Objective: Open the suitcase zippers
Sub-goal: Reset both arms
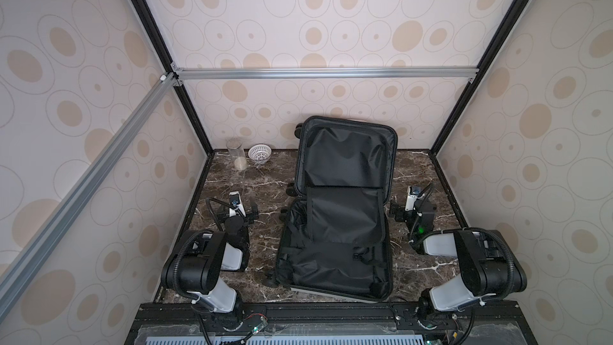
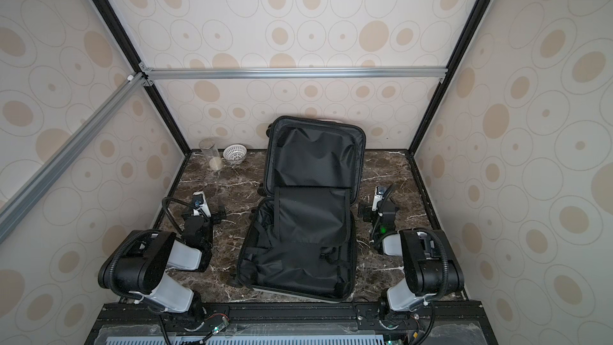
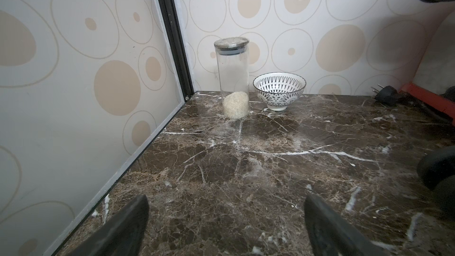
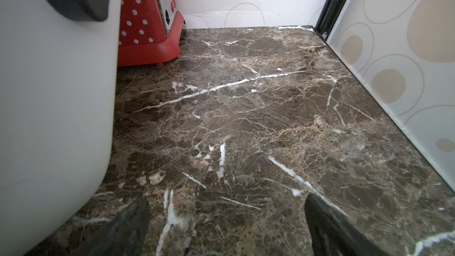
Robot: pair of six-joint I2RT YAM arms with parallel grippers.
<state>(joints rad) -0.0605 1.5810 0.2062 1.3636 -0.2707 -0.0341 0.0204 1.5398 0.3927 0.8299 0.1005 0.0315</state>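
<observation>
suitcase (image 1: 335,227) open, lid raised, black lining exposed | left gripper (image 3: 226,197), right gripper (image 4: 226,197) spread, empty, flanking it | jar (image 3: 232,80), bowl (image 3: 279,91) back-left corner; toaster (image 4: 142,20) behind lid

White suitcase (image 4: 54,94) near red toaster (image 4: 145,28)
</observation>
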